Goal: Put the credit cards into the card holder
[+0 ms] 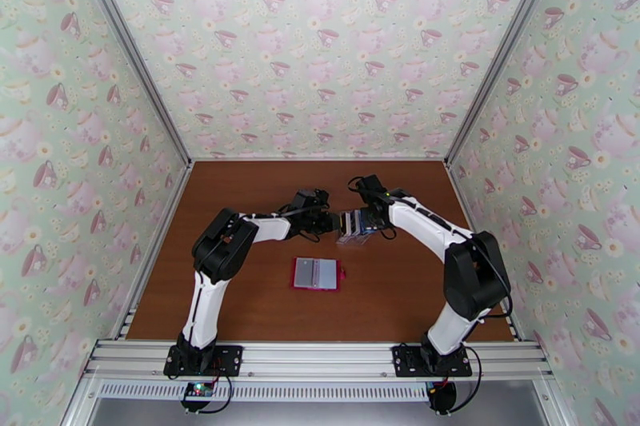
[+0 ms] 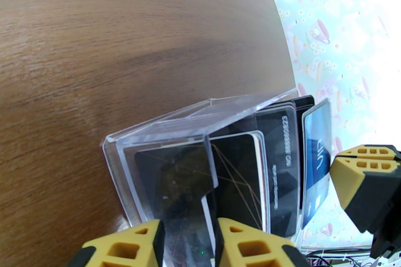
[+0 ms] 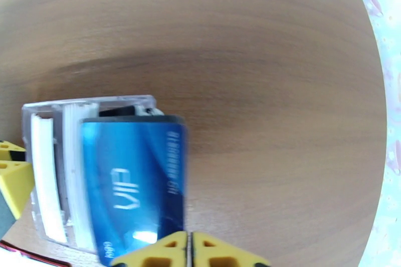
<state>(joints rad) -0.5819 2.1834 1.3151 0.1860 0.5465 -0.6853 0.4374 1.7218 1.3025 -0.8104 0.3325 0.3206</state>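
Card-pulling step: the left gripper clamps the rack right of centre, the right gripper is pressed shut at the blue card, grip unclear, and next lifts it toward the open wallet, lower centre.
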